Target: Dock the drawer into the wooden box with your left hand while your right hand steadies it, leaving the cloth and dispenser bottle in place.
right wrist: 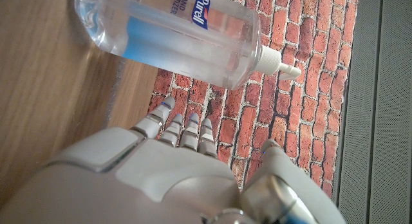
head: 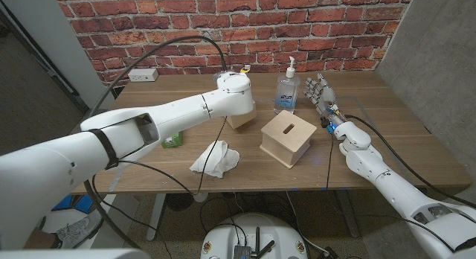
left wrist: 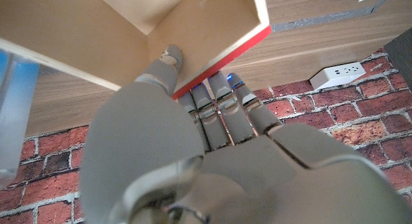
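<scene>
**Left hand at the drawer, right hand open by the bottle**

In the head view the wooden box (head: 287,138) sits right of the frame's centre on the worktop (head: 387,140), a slot in its top face. The drawer (head: 242,119) stands just left of it and a little further back, apart from the box and largely hidden behind the left arm's white wrist housing. That arm (head: 149,129) sweeps in from the lower left and ends over the drawer.

The left wrist view shows the left hand (left wrist: 193,147) from behind, its fingers (left wrist: 222,108) reaching up to the drawer (left wrist: 161,31) — an open wooden tray with a red-painted edge. The thumb tip lies against the drawer's inner wall and the other fingers stand at the red edge; whether they actually clamp the wall between them cannot be told from this angle.

The right hand (head: 321,94) is in the upper right of the head view, held level above the worktop with its fingers spread and holding nothing, just right of the dispenser bottle (head: 286,89) and well back from the box. In the right wrist view the right hand's fingers (right wrist: 183,130) point towards the clear bottle (right wrist: 174,34) — blue label, white pump — without touching it.

The crumpled white cloth (head: 216,159) lies at the lower centre of the head view, left of the box and near the worktop's front edge. A green object (head: 172,140) peeks out from beneath the left arm.
</scene>
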You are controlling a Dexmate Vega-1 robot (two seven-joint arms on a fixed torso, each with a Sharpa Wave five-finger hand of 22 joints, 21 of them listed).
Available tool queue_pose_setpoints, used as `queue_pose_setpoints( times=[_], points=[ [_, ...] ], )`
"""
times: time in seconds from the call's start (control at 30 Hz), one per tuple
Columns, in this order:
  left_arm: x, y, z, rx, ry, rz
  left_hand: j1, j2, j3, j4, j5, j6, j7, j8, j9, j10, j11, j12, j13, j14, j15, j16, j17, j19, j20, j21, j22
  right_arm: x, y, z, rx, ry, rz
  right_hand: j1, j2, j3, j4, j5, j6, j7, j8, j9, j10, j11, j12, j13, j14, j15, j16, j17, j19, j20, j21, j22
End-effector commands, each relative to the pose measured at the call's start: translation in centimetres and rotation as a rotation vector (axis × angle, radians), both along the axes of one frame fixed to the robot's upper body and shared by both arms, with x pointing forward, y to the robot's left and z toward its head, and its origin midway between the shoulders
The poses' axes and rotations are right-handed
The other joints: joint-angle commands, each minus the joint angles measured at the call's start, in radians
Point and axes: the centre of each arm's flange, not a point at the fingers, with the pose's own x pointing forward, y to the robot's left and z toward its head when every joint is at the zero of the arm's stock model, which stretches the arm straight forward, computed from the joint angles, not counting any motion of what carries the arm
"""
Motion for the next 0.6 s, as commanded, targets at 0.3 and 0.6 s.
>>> queue_pose_setpoints(
  times=[0.3,0.6],
  points=[
    [0.18,-1.35,-0.09,-0.089,0.104,0.061,0.058,0.062,-0.005,0.002,0.010,0.019,0.036,0.000,0.011,0.085,-0.064,0.001,0.005,0.073,-0.121,0.002,0.004,0.021,-0.131,0.002,0.003,0.03,-0.52,-0.09,0.000,-0.011,0.022,0.012,0.029,0.002,0.002,0.009,0.010,0.000,0.007,0.002,0.000,-0.006,0.006,0.000,-0.005,0.005,0.004,-0.001,0.001,-0.003,0.003,0.002],
    [0.58,-1.74,-0.19,-0.084,0.150,0.070,0.062,0.062,-0.005,0.001,0.011,0.017,0.039,-0.003,0.012,0.083,-0.063,-0.001,0.006,0.073,-0.121,0.000,0.003,0.026,-0.128,0.002,0.003,-0.89,-1.10,0.43,-0.026,-0.042,0.008,0.013,0.029,0.002,0.001,0.009,0.009,-0.001,0.007,0.002,0.000,-0.006,0.006,0.000,-0.005,0.005,0.005,-0.002,0.002,-0.005,0.003,0.002]
  ],
)
